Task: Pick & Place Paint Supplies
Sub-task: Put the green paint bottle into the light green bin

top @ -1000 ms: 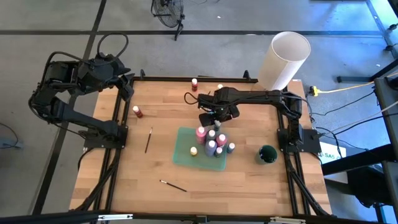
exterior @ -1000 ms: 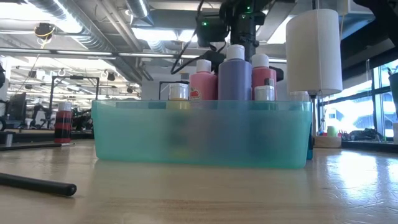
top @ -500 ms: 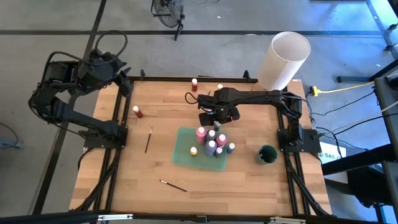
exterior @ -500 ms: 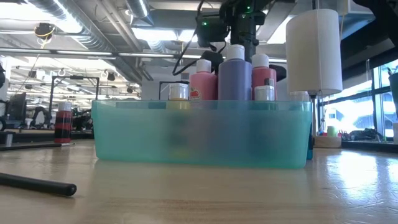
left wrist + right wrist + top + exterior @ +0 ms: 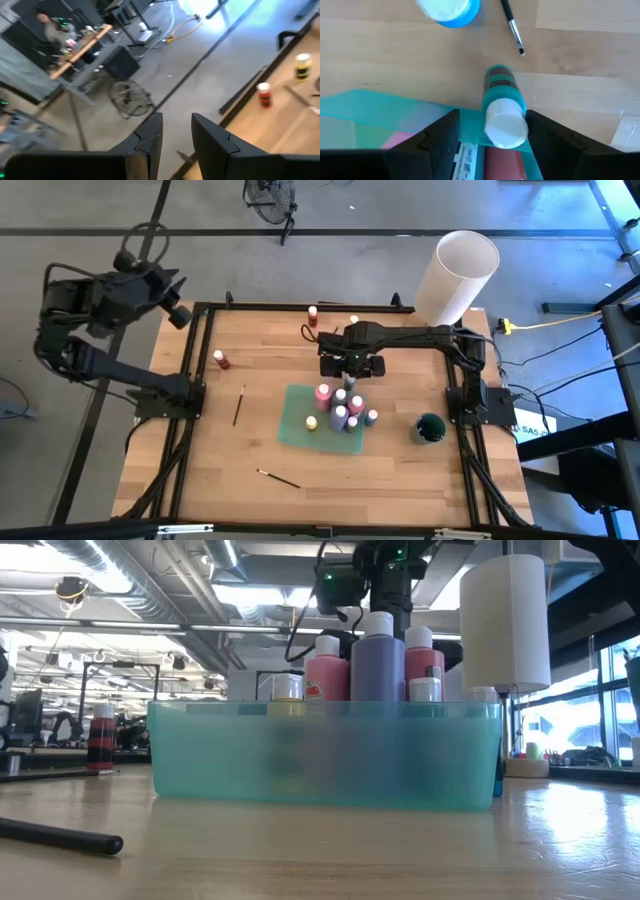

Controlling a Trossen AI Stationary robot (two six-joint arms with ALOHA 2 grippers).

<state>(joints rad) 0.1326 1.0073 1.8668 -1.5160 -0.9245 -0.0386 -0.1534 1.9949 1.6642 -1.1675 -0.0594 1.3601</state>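
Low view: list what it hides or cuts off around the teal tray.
- Teal tray: its frosted wall blurs the lower halves of the bottles; the yellow bottle shows only its cap.
- Brush: cut off by the left edge.
- Right gripper: the bottles hide its fingertips.

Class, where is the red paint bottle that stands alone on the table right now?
In the high view the red paint bottle stands on the table's left side, near the left arm's base, just beyond the dark brush.

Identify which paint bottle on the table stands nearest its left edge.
The white-capped red bottle standing alone; all others sit farther right, by the far edge or teal tray.
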